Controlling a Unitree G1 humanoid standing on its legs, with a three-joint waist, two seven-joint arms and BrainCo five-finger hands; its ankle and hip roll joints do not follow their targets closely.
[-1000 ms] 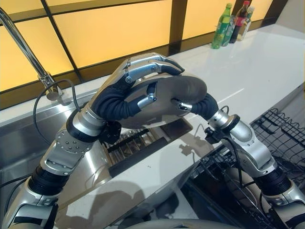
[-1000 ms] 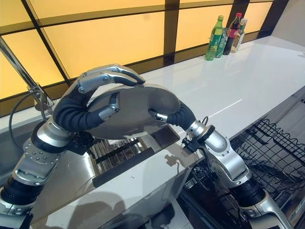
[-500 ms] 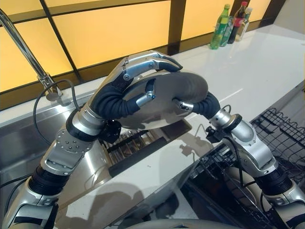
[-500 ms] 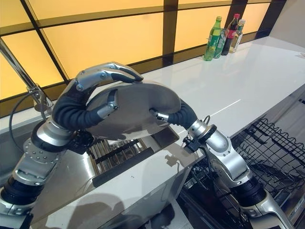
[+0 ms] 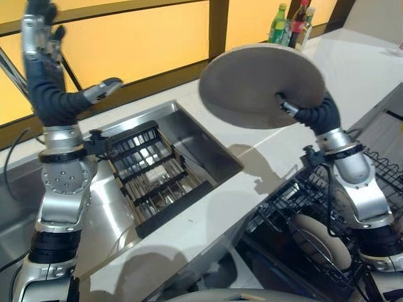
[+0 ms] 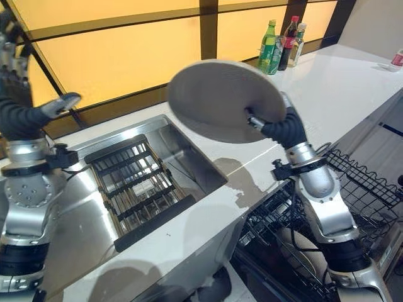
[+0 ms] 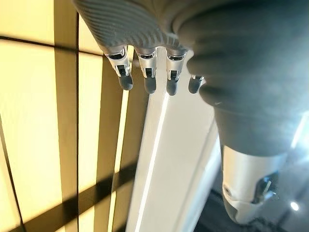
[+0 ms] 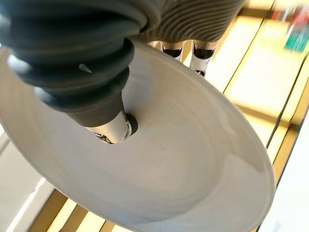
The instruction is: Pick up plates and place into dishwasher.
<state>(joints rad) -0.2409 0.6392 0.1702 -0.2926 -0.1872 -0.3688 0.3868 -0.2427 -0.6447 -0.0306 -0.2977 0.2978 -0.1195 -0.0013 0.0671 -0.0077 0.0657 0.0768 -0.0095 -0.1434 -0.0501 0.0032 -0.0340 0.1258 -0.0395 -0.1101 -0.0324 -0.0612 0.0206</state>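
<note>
A round grey plate (image 5: 258,82) is held up, tilted, above the white counter, right of the sink. My right hand (image 5: 317,117) is shut on it, the thumb (image 8: 112,131) pressed to the plate's face (image 8: 169,164) and the fingers behind its rim. My left hand (image 5: 44,75) is raised at the far left above the sink, open, with straight fingers (image 7: 146,76) and nothing in it. The black wire dishwasher rack (image 5: 378,182) lies below my right arm, and another pale plate (image 5: 322,242) stands in it.
A steel sink (image 5: 201,141) with a dark slatted rack (image 5: 151,176) inside sits left of centre. Bottles (image 5: 289,22) stand at the counter's far end by the amber wall panels. The white counter (image 5: 352,69) runs to the right.
My left hand let go of the plate and swung up to the far left. My right hand alone has lifted the plate higher and to the right, baring the sink.
</note>
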